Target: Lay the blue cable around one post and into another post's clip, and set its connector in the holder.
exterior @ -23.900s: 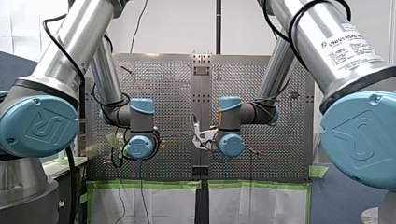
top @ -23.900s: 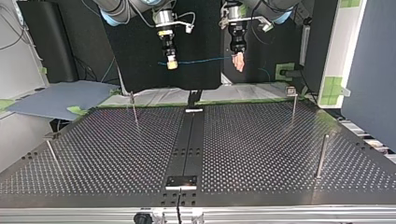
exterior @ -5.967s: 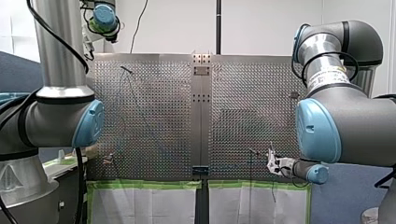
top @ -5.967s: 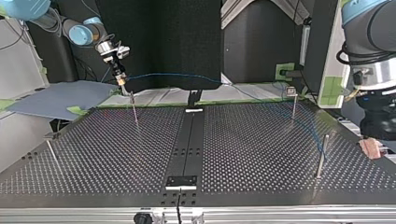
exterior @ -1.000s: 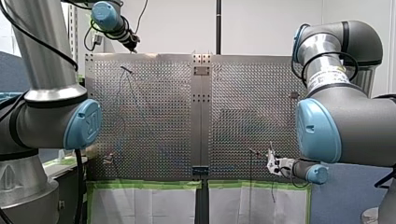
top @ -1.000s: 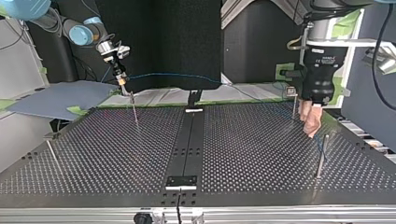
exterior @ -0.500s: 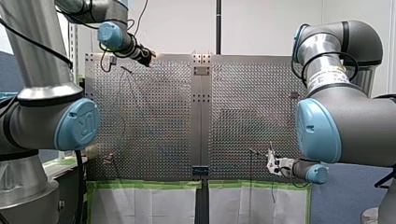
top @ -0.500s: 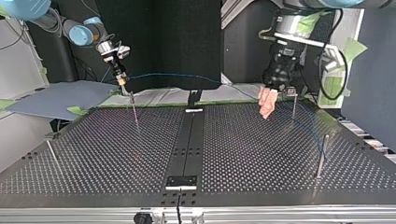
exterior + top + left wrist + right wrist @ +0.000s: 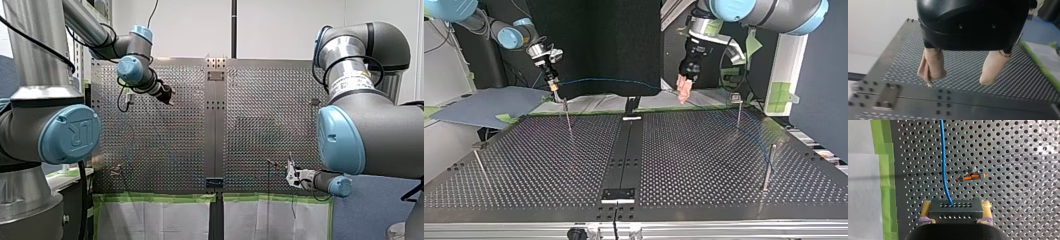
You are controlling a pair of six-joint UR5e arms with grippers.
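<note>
My left arm (image 9: 50, 132) and my right arm (image 9: 365, 135) showed silver tubes, pale blue caps and black cables, and my left gripper (image 9: 959, 80) wore a glossy black housing over beige pads (image 9: 931, 67).

Lighting: bright, diffuse, even. Perforated table (image 9: 260, 100): patchy sheen in front view, hard glints at right in right wrist view. Black backdrop (image 9: 594, 45): unlit.
</note>
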